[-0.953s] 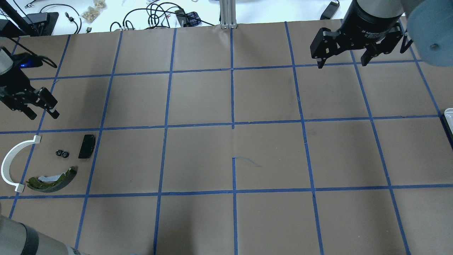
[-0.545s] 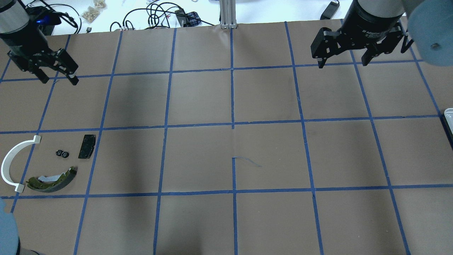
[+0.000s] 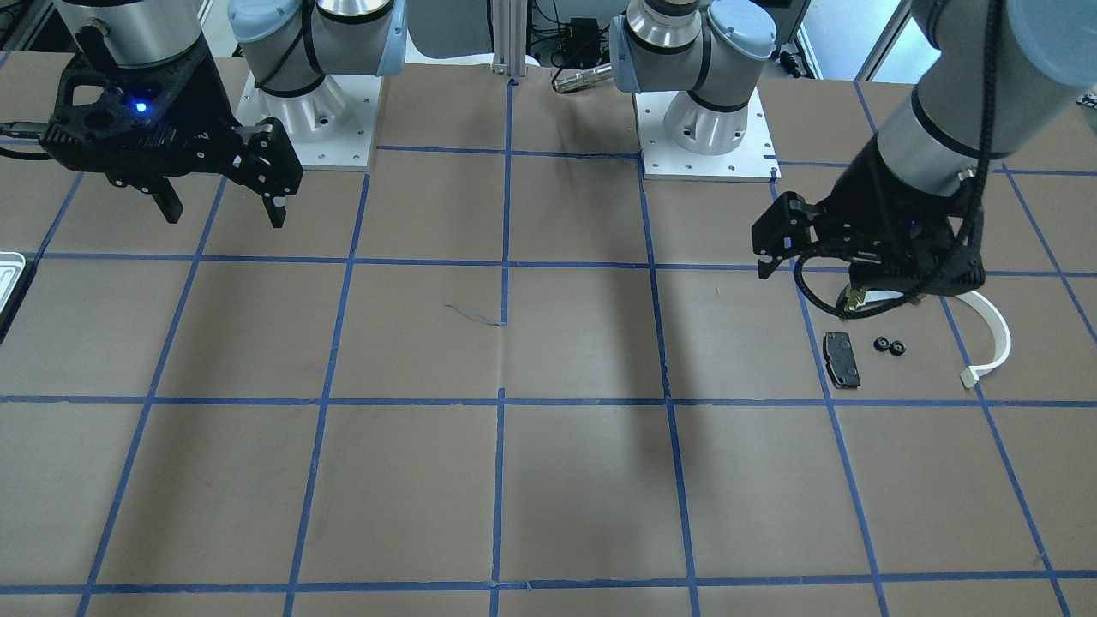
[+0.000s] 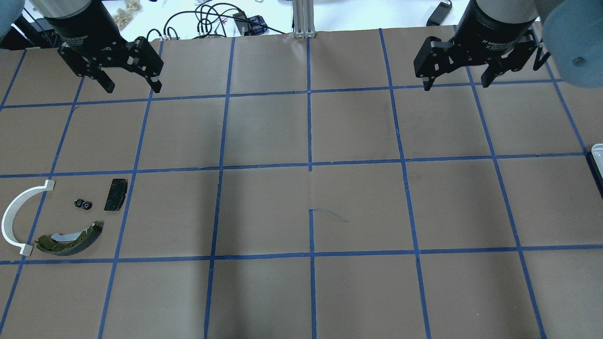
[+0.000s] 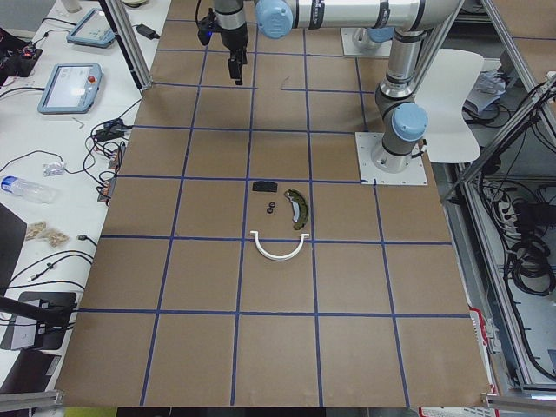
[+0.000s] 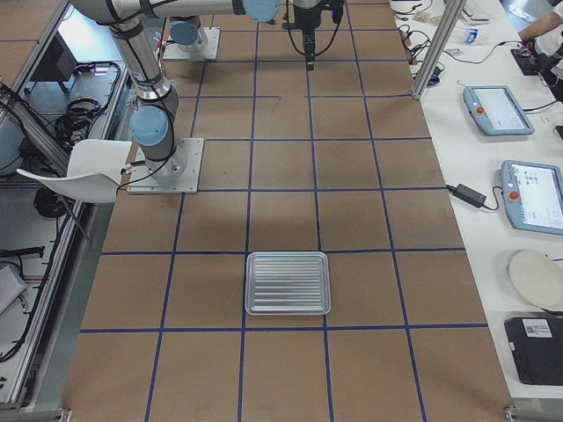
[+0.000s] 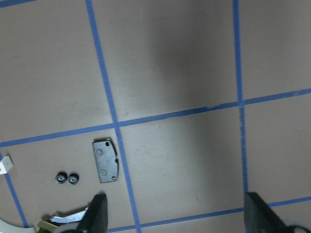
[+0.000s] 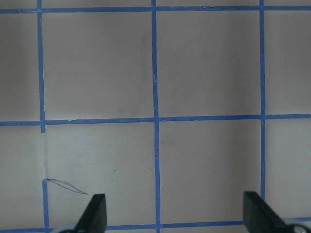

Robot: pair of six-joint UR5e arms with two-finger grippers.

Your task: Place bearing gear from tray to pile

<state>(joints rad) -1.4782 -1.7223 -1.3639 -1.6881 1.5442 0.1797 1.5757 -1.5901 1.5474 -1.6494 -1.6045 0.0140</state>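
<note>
Two small black bearing gears [image 4: 83,204] lie side by side on the brown table within the pile, between the white half-ring arc [image 4: 13,217], the black pad [image 4: 116,194] and the olive-gold brake shoe [image 4: 70,239]. They also show in the left wrist view [image 7: 66,178] and the front view [image 3: 889,346]. My left gripper [image 4: 132,87] is open and empty, high above the table's far side, away from the pile. My right gripper [image 4: 457,84] is open and empty at the far right. The tray [image 6: 288,282] is empty; only a sliver [image 4: 598,157] shows overhead.
The table is brown paper with a blue tape grid. Cables and small boxes [image 4: 212,19] lie beyond the far edge. An aluminium post [image 4: 304,19] stands at the far middle. The two arm bases [image 3: 703,128] stand at the robot's side.
My left gripper has moved from just above the pile away to the table's far side and to the right, staying open and empty. The right gripper and the parts have not moved.
</note>
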